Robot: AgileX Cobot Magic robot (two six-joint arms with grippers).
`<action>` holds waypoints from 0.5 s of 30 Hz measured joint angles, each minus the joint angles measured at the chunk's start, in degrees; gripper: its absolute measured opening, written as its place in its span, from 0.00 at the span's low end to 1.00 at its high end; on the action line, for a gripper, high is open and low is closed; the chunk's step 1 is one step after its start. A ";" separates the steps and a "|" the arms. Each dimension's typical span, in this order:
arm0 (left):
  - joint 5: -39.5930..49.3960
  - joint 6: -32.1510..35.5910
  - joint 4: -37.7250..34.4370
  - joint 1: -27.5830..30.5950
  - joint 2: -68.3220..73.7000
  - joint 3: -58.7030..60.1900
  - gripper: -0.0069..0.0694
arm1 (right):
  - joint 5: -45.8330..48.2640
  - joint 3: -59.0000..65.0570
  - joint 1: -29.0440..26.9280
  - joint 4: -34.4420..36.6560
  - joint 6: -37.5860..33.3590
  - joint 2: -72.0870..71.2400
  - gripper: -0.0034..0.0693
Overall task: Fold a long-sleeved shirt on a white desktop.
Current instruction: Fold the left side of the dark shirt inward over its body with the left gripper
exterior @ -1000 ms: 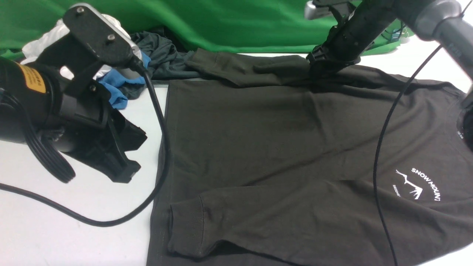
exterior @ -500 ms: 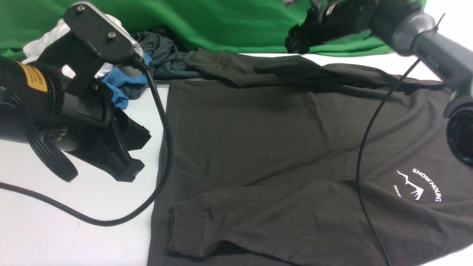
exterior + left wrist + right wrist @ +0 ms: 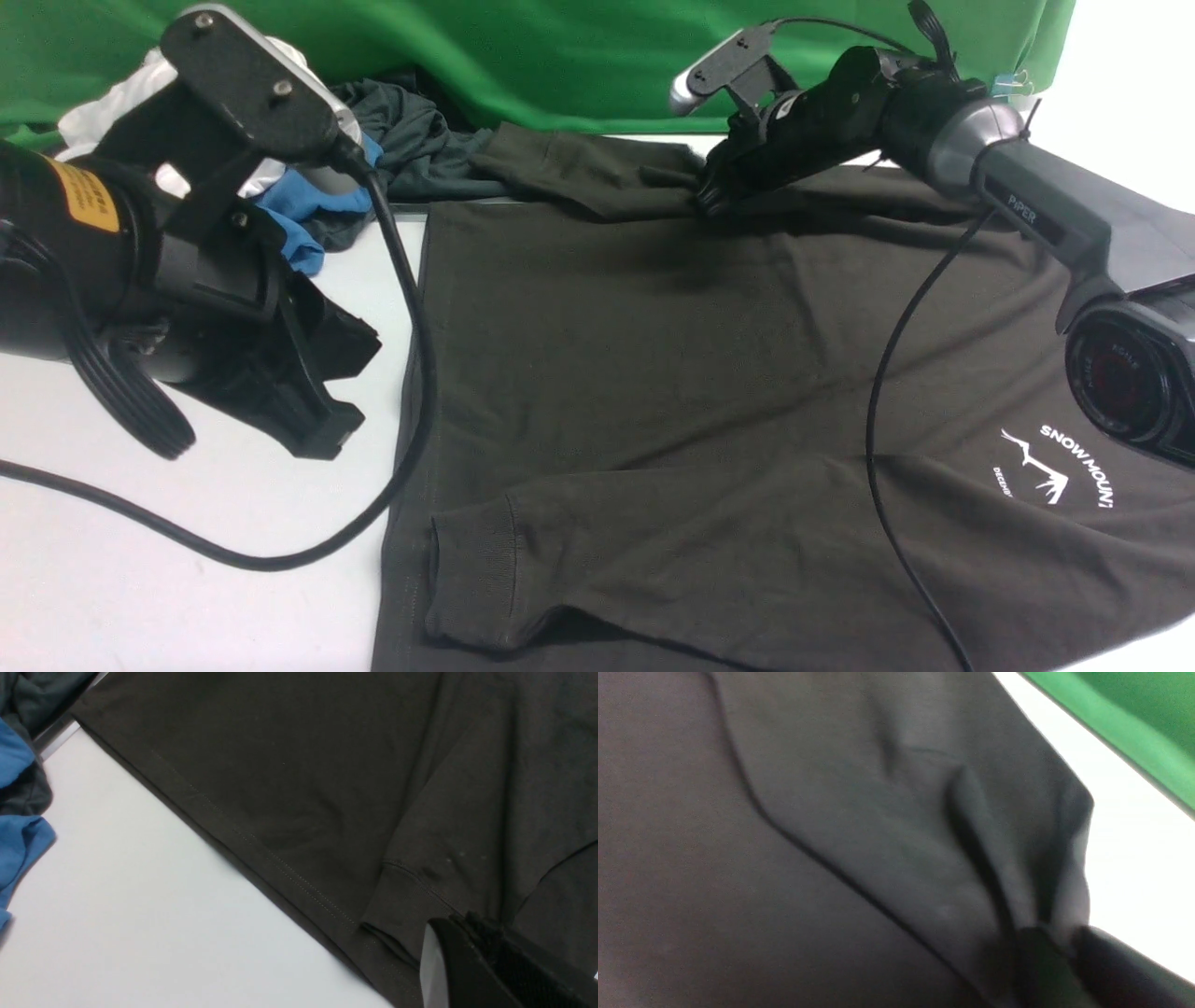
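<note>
The long-sleeved shirt (image 3: pixel 700 373) lies flat on the white desktop (image 3: pixel 140 579), its far sleeve under the right gripper (image 3: pixel 707 193), which seems clenched on a fold. Moments ago it hung higher, clear of the cloth.

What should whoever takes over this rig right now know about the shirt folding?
Left tool: shut, empty, over the smooth white desktop beside the hem.
Right tool: shut, pinching the far sleeve of the dark brownish-black long-sleeved cotton shirt.
Shirt: spread flat, logo up, hem toward the robot's left.
Done: near sleeve lies across the body.
Left: probably bring the far sleeve over, then fold the body.
</note>
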 joint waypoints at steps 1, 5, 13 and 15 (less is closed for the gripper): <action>0.00 0.00 0.00 0.00 0.00 0.00 0.11 | 1.64 -0.49 0.12 0.05 -0.06 -0.32 0.11; 0.00 0.00 0.00 0.00 0.00 0.00 0.11 | 8.41 -1.45 0.30 0.05 -0.06 -2.00 0.10; 0.00 0.00 0.00 0.00 0.00 0.00 0.11 | 25.84 -1.59 0.30 1.04 -2.77 -4.92 0.13; 0.00 0.00 0.00 0.00 0.00 0.00 0.11 | 28.18 -1.54 0.30 1.04 -2.77 -4.92 0.20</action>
